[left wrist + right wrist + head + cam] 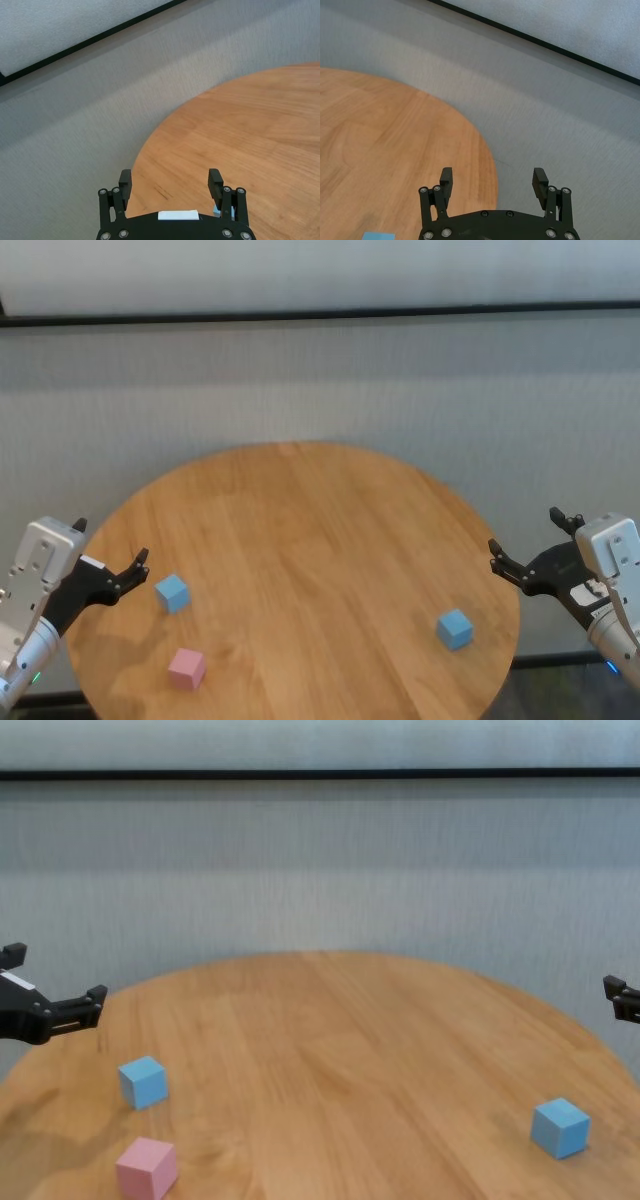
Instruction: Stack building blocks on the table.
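Nearest the head camera, the pink block lies at the table's near-left edge, with a light blue block just behind it; the second blue block sits well apart, near the right rim. Left gripper hovers beside the first blue block, right gripper off the right rim; both have jaws spread wide and empty. The cubes look light, rigid and matte, so likely non-slip: grasp across two opposite flat faces.

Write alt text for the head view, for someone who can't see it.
Three small matte cubes sit apart, unstacked, on a round light wood table: light blue and pale pink near the open left gripper, another blue near the open right gripper.
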Robot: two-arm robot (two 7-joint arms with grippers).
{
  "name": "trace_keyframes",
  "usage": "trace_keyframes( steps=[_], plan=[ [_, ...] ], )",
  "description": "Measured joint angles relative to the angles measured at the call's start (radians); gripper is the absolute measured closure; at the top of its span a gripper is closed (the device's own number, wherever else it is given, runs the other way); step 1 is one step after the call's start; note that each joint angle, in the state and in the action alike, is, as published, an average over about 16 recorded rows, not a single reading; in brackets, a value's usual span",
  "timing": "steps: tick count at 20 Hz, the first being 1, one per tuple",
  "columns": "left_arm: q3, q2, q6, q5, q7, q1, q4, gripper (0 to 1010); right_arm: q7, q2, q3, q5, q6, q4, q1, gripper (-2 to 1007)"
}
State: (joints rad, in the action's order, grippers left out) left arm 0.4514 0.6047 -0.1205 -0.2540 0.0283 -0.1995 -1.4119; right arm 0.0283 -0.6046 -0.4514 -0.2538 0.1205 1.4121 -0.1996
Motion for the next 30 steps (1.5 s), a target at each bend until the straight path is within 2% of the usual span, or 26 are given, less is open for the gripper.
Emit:
trace_keyframes(
  steps=[30],
  plan=[
    [0.0,0.0,0.0,0.0,0.0,0.0,0.0,10,0.0,0.0,0.0,0.0,0.0,0.0,0.0,1]
  ],
)
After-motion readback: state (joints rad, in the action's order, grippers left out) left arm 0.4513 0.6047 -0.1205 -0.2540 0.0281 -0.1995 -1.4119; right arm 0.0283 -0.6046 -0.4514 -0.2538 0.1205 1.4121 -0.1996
